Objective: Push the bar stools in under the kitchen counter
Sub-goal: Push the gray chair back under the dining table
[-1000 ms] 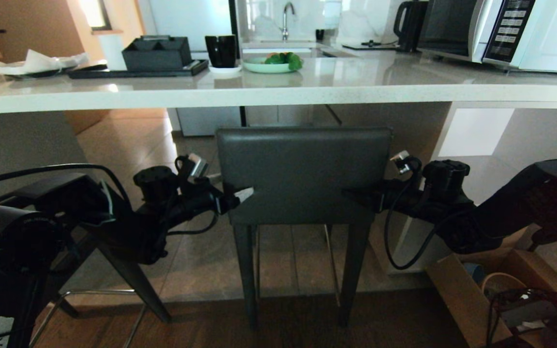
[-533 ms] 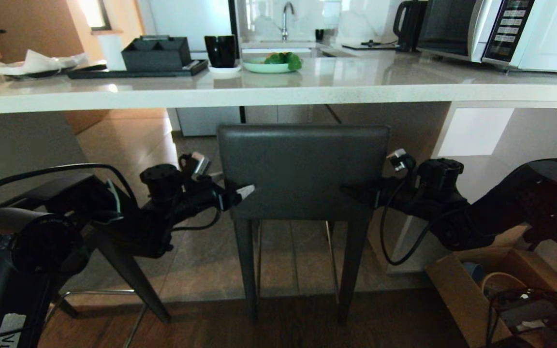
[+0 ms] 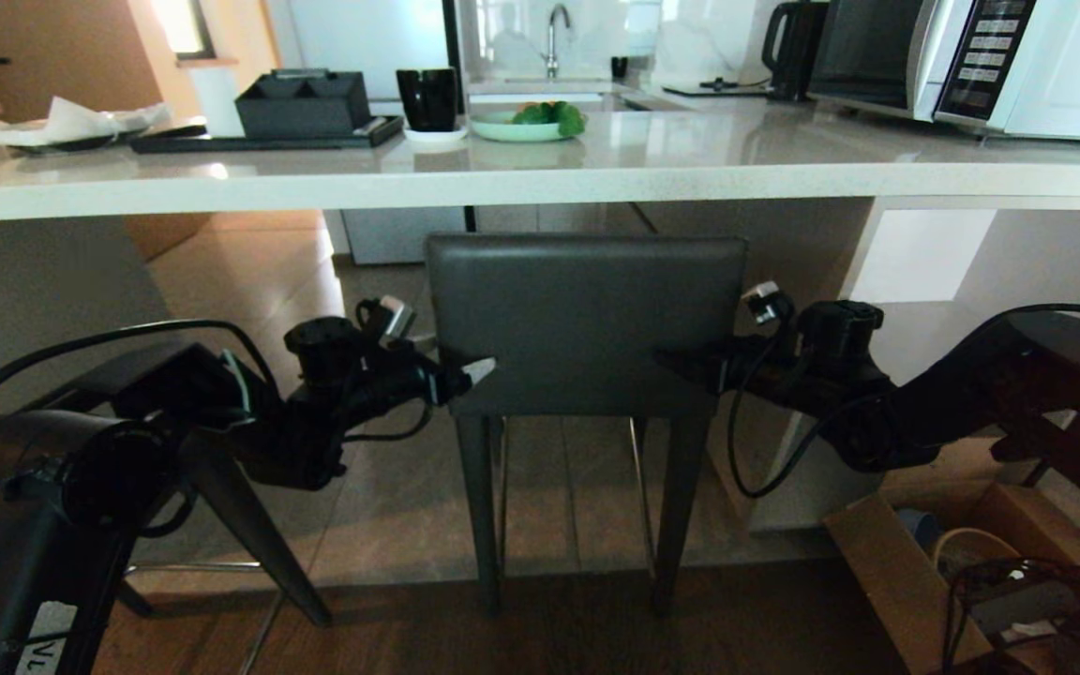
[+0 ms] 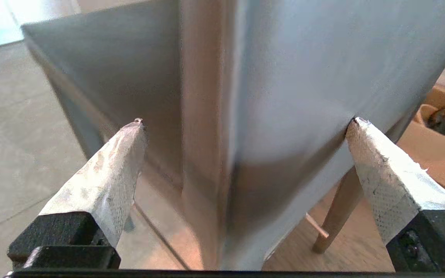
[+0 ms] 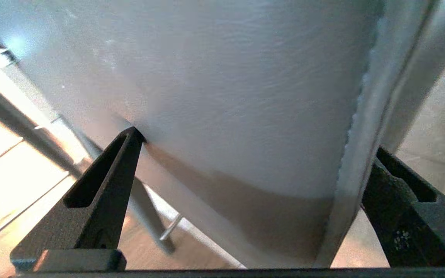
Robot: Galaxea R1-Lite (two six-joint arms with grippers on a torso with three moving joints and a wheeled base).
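Your left gripper (image 3: 465, 377) at nine o'clock, right gripper (image 3: 681, 364) at three, both spread wide, straddling the stool (image 3: 585, 323) backrest corners.

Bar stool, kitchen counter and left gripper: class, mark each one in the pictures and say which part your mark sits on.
bar stool (image 3: 587, 319), head view, middle of its grey backrest.
kitchen counter (image 3: 690, 178), head view, pale front edge of the top.
left gripper (image 4: 242, 131), left wrist view, midway between the open fingertips, at the backrest's corner.

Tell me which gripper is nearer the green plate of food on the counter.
Left, narrowly. The left gripper is at the stool backrest's left edge, almost under the plate; the right gripper is at the backrest's right edge, farther off to the side.
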